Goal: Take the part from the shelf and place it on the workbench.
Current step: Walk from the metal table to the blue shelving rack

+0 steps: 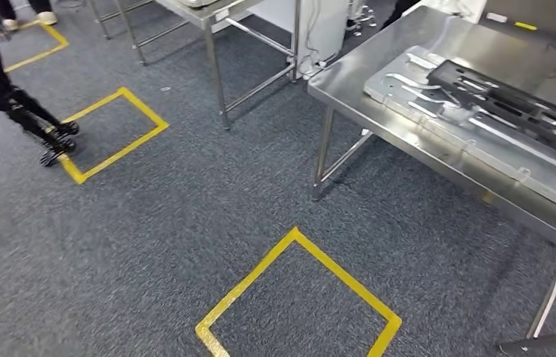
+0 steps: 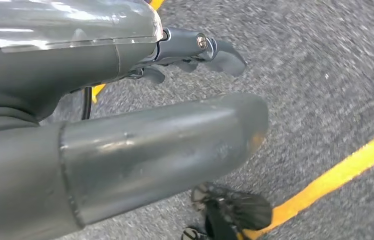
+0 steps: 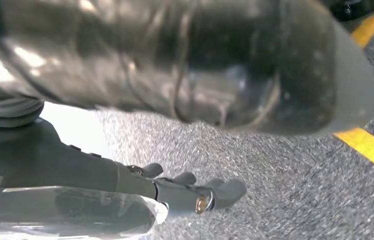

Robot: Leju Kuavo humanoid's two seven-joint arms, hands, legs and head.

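A black part [image 1: 509,104] is seen lying on a grey tray [image 1: 408,89] on the steel workbench [image 1: 379,74], at the right of the head view, well apart from both hands. The left hand [image 2: 124,135] is held over grey carpet [image 1: 185,223] (yellow tape squares [image 1: 297,297] are marked on it), its fingers [image 2: 215,50] apart from the thumb with nothing between them. The right hand [image 3: 184,75] is likewise spread over the carpet, its fingers [image 3: 210,192] clasping nothing.
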